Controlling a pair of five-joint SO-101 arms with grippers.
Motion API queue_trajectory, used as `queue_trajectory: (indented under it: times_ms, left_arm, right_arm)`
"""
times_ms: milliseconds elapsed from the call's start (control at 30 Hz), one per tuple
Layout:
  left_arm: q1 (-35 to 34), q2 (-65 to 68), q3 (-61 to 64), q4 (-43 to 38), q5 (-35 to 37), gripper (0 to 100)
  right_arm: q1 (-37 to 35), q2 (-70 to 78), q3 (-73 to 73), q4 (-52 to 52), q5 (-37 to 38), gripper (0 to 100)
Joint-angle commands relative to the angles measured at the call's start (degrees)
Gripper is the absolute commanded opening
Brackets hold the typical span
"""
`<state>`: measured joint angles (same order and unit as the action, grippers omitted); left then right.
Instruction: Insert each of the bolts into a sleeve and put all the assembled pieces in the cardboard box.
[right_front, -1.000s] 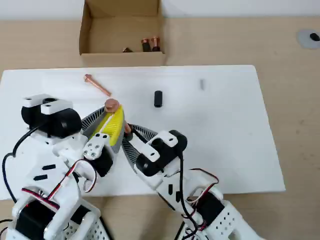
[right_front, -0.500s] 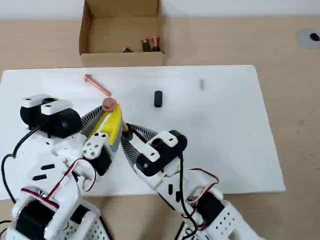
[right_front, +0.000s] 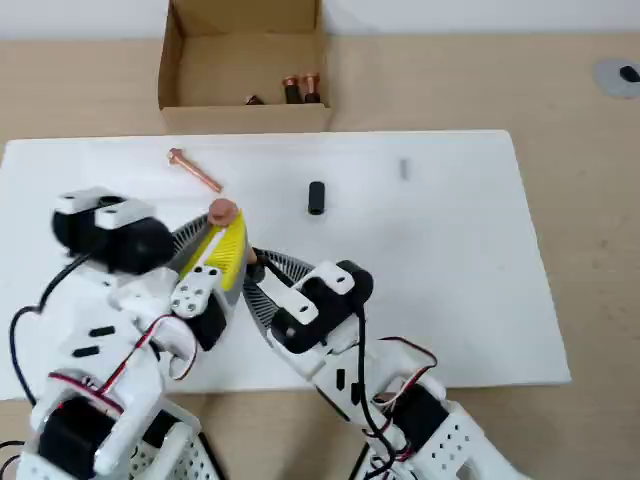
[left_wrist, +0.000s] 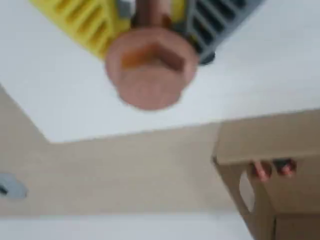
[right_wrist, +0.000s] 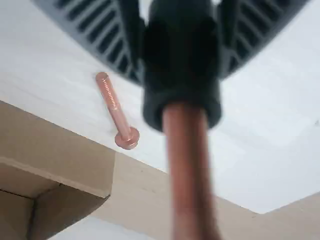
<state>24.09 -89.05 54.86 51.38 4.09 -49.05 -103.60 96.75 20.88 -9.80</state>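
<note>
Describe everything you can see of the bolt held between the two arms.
The bolt is copper-coloured metal with a round flanged head bearing a hexagon. The left pincer grips its shank behind the head, between a yellow and a grey finger. The shank enters the black sleeve clamped in the right pincer, over the white mat.

Tabletop (right_front: 590, 200), pale wood: showing bare along the far and right sides.
White sheet (right_front: 450, 280): lying flat on the tabletop, covering most of its middle.
Grey round disc (right_front: 617, 76): sitting on the bare wood at the far right corner, apart from the sheet, carrying a small black piece (right_front: 629, 72).
Faint grey mark (right_front: 404, 169): showing on the sheet's far part.
</note>
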Motion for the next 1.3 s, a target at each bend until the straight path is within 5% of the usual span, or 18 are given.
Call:
queue_trajectory:
  times_ms: [0, 467, 900, 1267]
  left_arm:
    - [1.8, -0.1, 0.5, -0.4, -0.4, 1]
    - [4.7, -0.1, 4.0, 0.0, -8.4, 1]
    - [7.6, 0.3, 0.9, 13.4, -15.4, 1]
    - [7.5, 0.3, -4.3, 25.7, -18.1, 11]
  right_arm:
    - [-0.8, -8.7, -0.1, 0.0, -0.4, 1.0]
    - [-0.8, -8.7, -0.1, 0.0, -0.4, 1.0]
    - [-0.7, -8.7, -0.1, 0.0, -0.3, 1.0]
    - [-0.7, -8.9, -0.5, -0.3, -0.3, 0.9]
